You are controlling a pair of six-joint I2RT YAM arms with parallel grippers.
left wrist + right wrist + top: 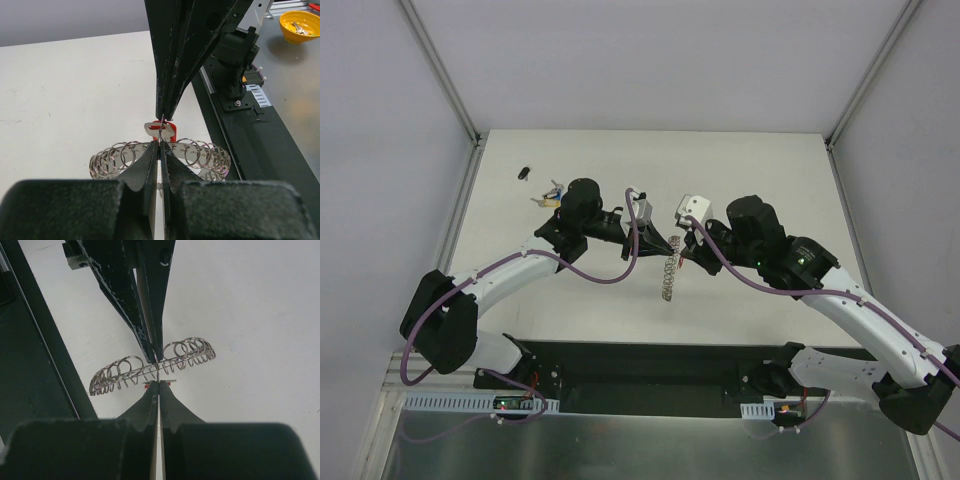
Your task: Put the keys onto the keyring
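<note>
Left gripper (160, 151) is clenching the large grey coiled-wire metal keyring (117, 159) by its rim, coils fanning out to both sides of its fingertips. Right gripper (159, 388) is pinching the small silver key with the red plastic tag (161, 131) just beyond the left tips. The 2 noses are meeting tip to tip. Can't tell whether the key is threading yet. I'd be holding the ring rigid and feeding the key hole along 1 wire slowly, no twisting.

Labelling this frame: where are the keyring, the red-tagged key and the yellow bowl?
keyring (200, 151): left wrist view, coiled wire edge.
red-tagged key (170, 136): left wrist view, red tag.
yellow bowl (299, 38): left wrist view, outer wall.
</note>
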